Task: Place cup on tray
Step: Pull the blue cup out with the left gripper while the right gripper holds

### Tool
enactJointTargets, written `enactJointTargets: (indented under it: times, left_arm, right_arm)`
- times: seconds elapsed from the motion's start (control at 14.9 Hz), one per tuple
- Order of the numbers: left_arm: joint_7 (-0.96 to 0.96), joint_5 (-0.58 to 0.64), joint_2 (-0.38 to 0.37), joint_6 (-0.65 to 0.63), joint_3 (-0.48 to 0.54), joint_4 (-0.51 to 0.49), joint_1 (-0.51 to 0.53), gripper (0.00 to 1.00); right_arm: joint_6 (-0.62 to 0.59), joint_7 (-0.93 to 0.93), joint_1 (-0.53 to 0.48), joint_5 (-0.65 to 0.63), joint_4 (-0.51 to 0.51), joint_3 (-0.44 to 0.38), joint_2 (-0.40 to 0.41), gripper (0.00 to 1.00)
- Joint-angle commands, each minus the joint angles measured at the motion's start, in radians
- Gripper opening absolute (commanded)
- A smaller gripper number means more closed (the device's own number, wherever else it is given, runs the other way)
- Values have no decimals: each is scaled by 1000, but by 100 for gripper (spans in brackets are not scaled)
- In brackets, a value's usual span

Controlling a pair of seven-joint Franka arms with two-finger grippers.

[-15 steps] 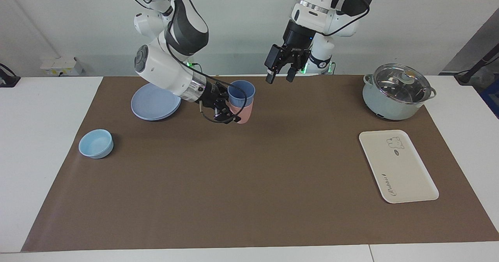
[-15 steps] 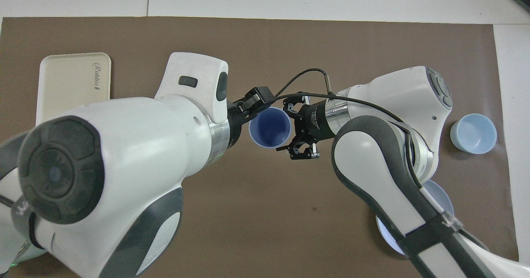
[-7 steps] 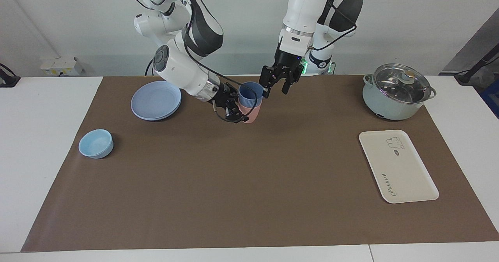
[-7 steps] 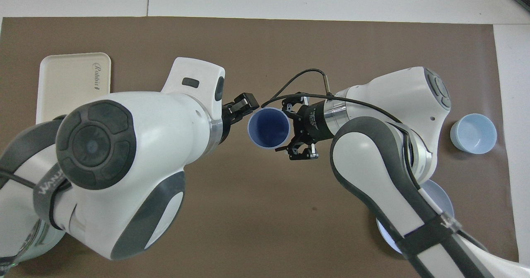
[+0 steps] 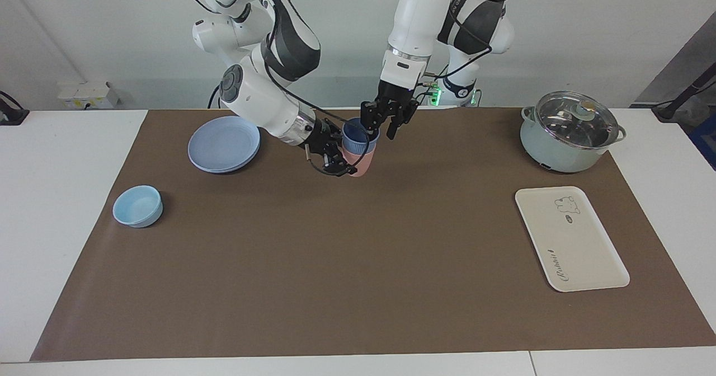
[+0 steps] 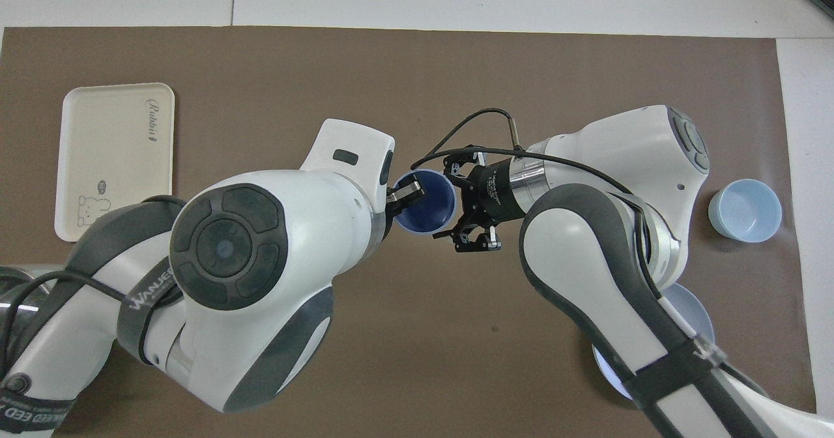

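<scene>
Facing view: cup (image 5: 358,136) upright, mouth up.

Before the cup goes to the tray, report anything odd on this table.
The blue cup sits nested inside a pink tumbler held by the right gripper. The left gripper is open at the cup's rim. The tray holds nothing yet.
</scene>
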Motion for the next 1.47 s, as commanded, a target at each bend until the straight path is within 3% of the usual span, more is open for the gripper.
enactJointTargets:
  times: [0.0, 0.34, 0.54, 0.8, 0.94, 1.07, 1.21, 1.41]
  left_arm:
    - [-35, 20, -4, 14, 14, -5, -19, 0]
    - [-54, 17, 17, -93, 14, 113, -13, 0]
    - [-56, 8, 2, -226, 21, 226, -1, 0]
    - [-3, 18, -24, -346, 28, 283, 106, 0]
    - [97, 12, -43, -347, 34, 256, 181, 0]
    - [292, -11, -87, -316, 35, 148, 305, 0]
    - [544, -78, -129, -208, 35, -9, 466, 0]
    - [784, -84, -92, -92, 37, -88, 618, 0]
  right_arm:
    - [20, 35, 6, -19, -11, 0, -16, 0]
    - [19, 34, 6, -19, -11, 0, -16, 0]
    - [17, 35, 5, -19, -9, 0, -16, 0]
    - [13, 29, -3, -19, -6, 0, -15, 0]
    - [3, 23, -12, -19, -6, -2, -15, 0]
    - [3, 14, -40, -19, -12, -3, -15, 0]
    - [-42, -46, -116, -18, -15, -3, -15, 0]
    - [-140, -196, -263, -18, -26, -3, -15, 0]
